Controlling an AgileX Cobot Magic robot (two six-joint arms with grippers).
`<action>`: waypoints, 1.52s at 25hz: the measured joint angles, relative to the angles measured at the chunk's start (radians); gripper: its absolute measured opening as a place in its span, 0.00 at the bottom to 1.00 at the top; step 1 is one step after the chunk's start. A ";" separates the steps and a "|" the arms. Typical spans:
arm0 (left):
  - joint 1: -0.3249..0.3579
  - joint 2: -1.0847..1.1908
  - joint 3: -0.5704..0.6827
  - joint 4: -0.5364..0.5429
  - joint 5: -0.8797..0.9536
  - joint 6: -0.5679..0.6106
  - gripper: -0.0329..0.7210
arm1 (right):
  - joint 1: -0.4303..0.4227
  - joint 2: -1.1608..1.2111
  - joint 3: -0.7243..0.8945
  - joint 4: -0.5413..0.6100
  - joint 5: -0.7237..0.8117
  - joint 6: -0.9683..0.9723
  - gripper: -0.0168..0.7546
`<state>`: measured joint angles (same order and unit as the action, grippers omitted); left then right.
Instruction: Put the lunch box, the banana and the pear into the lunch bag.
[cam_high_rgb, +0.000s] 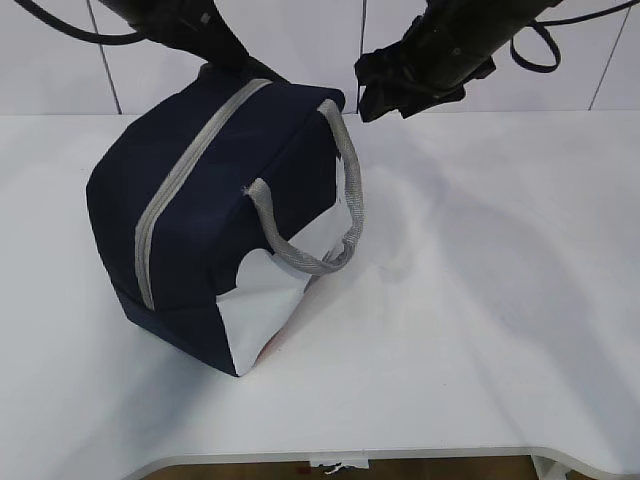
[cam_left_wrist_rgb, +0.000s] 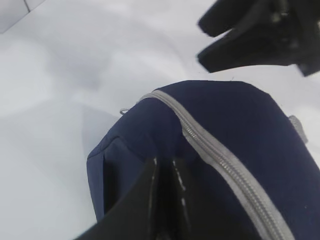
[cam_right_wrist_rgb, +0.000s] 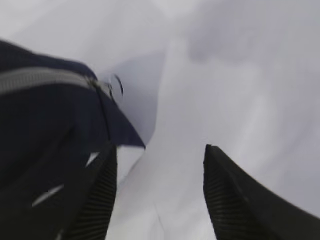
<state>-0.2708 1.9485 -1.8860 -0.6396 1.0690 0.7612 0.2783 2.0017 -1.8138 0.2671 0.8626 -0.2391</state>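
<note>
Lunch bag (cam_high_rgb: 215, 215) sits zipped at desk (cam_high_rgb: 480, 300) 9 o'clock, left pincer (cam_left_wrist_rgb: 165, 172) pinched shut on its far end prob. to steady it, right pincer (cam_right_wrist_rgb: 157, 195) spread wide nr ring pull (cam_right_wrist_rgb: 116, 86), empty.

Bright, even light falls from above, leaving soft grey shadows on the white table (cam_high_rgb: 480, 300) right of the lunch bag (cam_high_rgb: 200, 220). The exterior view is sharp. The right wrist view is blurred, especially the near dark fingers (cam_right_wrist_rgb: 240, 200).
</note>
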 joint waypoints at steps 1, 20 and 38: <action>0.000 0.000 0.000 0.002 -0.002 -0.012 0.08 | 0.000 -0.004 -0.011 -0.007 0.040 0.002 0.57; 0.006 -0.082 -0.001 0.171 0.131 -0.155 0.57 | 0.000 -0.010 -0.150 -0.111 0.377 0.072 0.57; 0.018 -0.360 0.141 0.508 0.180 -0.493 0.51 | 0.000 -0.452 0.238 -0.259 0.383 0.152 0.57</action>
<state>-0.2530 1.5883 -1.7448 -0.1317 1.2487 0.2678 0.2783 1.5496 -1.5756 0.0083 1.2457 -0.0872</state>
